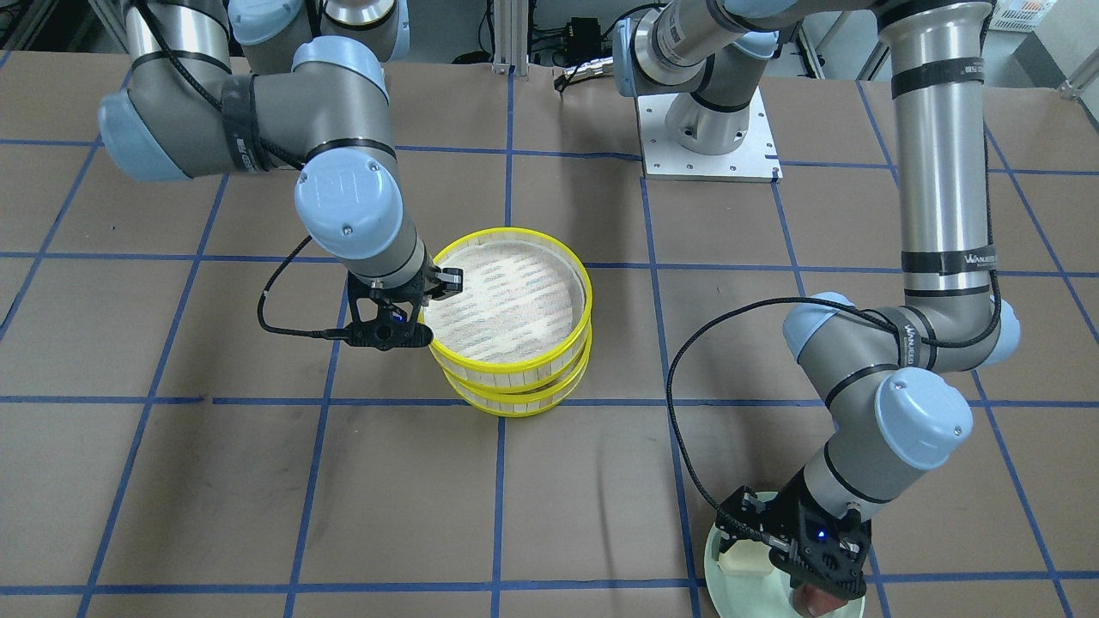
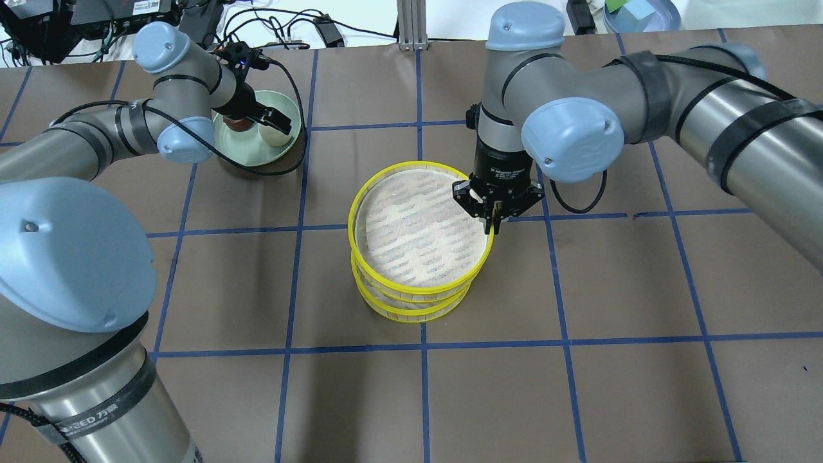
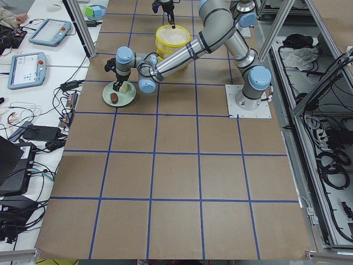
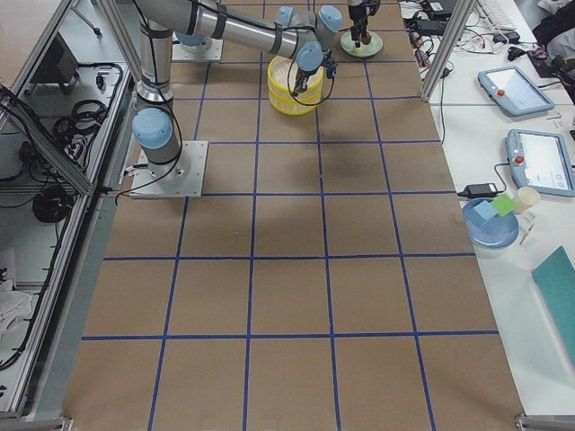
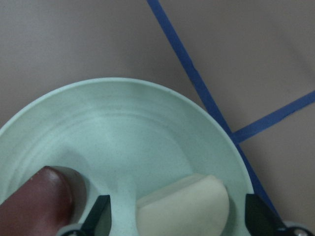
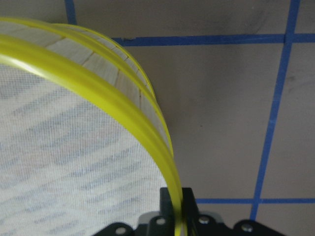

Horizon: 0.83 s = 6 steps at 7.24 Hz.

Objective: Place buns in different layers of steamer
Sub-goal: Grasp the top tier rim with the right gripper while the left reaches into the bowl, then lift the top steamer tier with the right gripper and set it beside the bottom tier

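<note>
Front view: steamer [image 1: 502,396] sits mid-frame on the bench [image 1: 172,481], 2 trays stacked. Right end effector [image 1: 427,313] pinches the rim of the top tray [image 1: 532,367] on its left side.
Left wrist view: left end effector [image 5: 178,215] is open wide w/ white bun [image 5: 197,196] between its fingers [image 5: 101,214]. Brown bun [image 5: 37,196] is lower left. Both lie on the green plate [image 5: 123,128].

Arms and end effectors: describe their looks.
The left arm and right arm: grey tubes, pale-blue joint caps, black bands, white lettering, a black cable at each wrist. Both black: left end effector, with a blue light, and right end effector.
</note>
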Available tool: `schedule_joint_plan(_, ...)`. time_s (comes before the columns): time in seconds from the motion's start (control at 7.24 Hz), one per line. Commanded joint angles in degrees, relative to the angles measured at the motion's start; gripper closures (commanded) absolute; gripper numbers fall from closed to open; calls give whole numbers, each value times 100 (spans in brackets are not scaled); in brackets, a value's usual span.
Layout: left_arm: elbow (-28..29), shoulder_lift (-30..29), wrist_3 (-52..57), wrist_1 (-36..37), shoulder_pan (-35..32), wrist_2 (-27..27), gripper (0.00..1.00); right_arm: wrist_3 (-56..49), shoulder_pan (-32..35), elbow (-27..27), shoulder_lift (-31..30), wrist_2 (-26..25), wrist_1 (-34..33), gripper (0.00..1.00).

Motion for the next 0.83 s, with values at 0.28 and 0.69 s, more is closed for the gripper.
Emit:
schedule_joint_plan(0.28,-10,-42,57,-9,-6,1,100,-1216,-1139,-716,-1196,-447,1801,100)
schedule_joint_plan(0.69,16,168,-31,-36,-6,1,100,-1678,-1556,-717,-1481,-793,2209,100)
